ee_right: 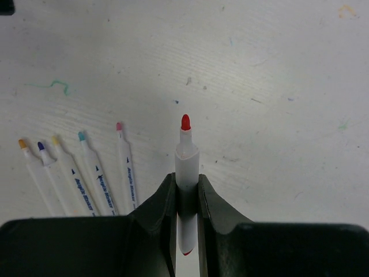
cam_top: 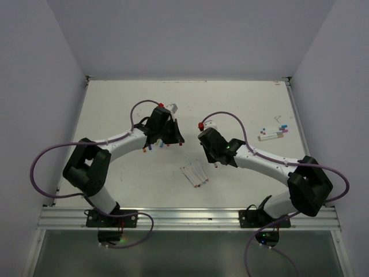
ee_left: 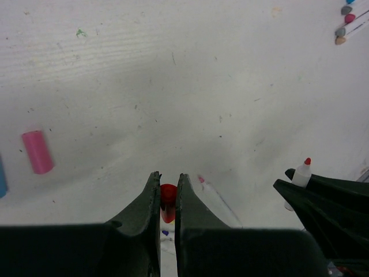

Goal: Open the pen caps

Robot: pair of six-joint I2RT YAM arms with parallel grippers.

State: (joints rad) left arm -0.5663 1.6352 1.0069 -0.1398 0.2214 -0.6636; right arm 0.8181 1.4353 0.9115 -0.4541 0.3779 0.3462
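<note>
Left tool (ee_left: 168,183) is clenched on the red cap (ee_left: 168,202). The little cap sits upright, pinched between the two fingers with just its rounded top poking out, up off the worktop (cam_top: 242,98). Right tool (ee_right: 187,180) is clamped around the white body of the red pen (ee_right: 186,158), roughly mid-barrel. The bare red nib sticks out past the fingertips and the other red end shows down between the fingers. So the cap's in one tool and the pen's in the other, and they're clearly apart. In the left wrist view the pen and the right tool are off at the right edge, nowhere near touching the cap.

Moving outward: the pink cap (ee_left: 37,151) is lying on its side on the worktop, left of the left tool. The blue cap (ee_left: 1,179) is just beside it, mostly cut off by the frame edge.

In the right wrist view, five pens (ee_right: 94,173) are lying side by side left of the right tool, all uncapped. Their nibs look orange, purple, yellow, teal and pink. From the top camera that bunch is sitting between the two arms, towards the near side.

A few more pens (cam_top: 272,133) are lying together far right on the worktop, well away from both tools. Can't tell from here if those have caps on.
</note>
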